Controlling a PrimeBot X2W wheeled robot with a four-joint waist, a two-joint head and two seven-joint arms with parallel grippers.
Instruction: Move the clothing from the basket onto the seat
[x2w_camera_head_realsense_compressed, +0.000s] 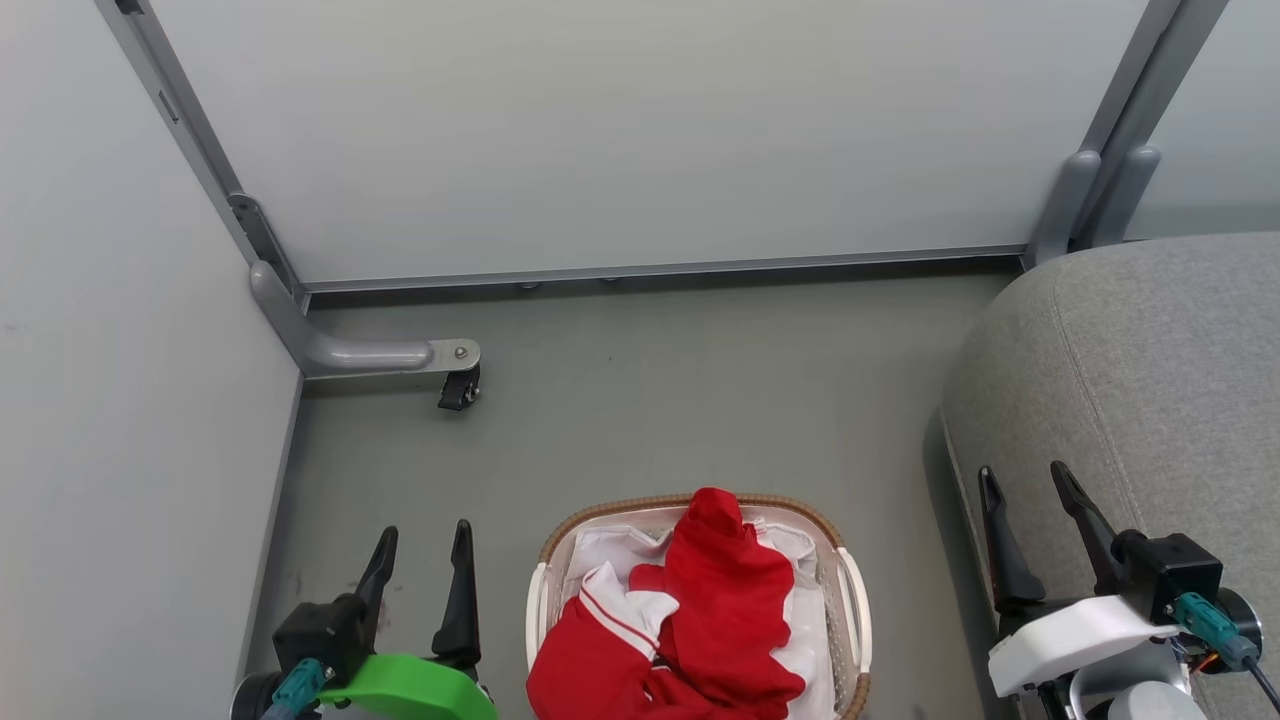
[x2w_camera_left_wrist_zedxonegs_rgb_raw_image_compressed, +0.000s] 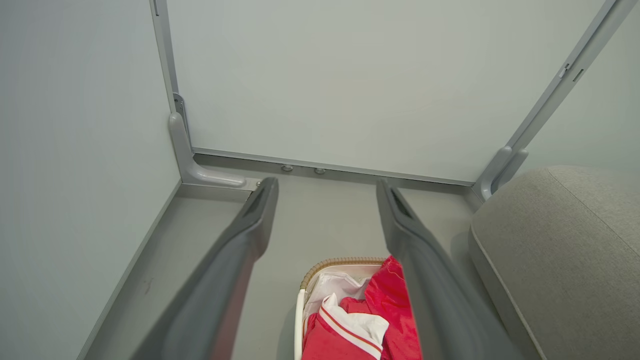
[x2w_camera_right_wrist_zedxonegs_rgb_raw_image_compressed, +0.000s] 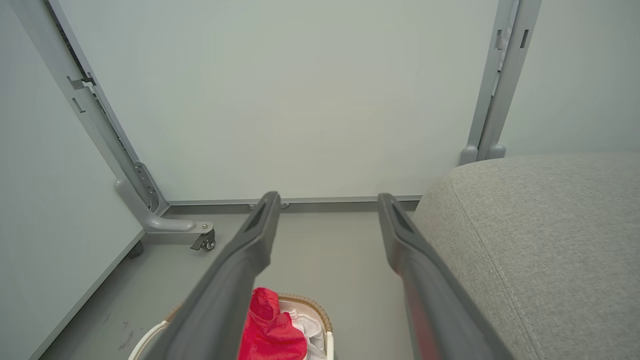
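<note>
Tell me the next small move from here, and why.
Probably move the left gripper right, toward the clothing in the basket. Both it and the right gripper are open and empty, and the left one is nearer the basket.

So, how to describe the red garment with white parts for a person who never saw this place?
Start at the big grey sofa seat; on the floor to its left stands an oval white basket with a brown woven rim. The striped garment lies in the basket's near left part. Unlike the plain red garment beside it, it has white panels with thin stripes.
</note>
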